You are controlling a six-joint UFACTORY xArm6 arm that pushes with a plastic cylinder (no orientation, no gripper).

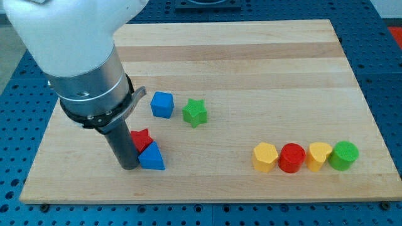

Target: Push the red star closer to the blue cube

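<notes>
The red star (142,138) lies on the wooden board (251,63) at the view's lower left, partly hidden by my rod. The blue cube (162,104) sits just above and to the right of it, a small gap apart. My tip (128,166) rests on the board at the star's lower left, touching or nearly touching it. A blue triangle (152,157) lies right of the tip, against the star's lower edge.
A green star (195,112) sits right of the blue cube. At the lower right stands a row: a yellow hexagon (264,157), a red cylinder (291,157), a yellow block (318,156) and a green cylinder (344,155).
</notes>
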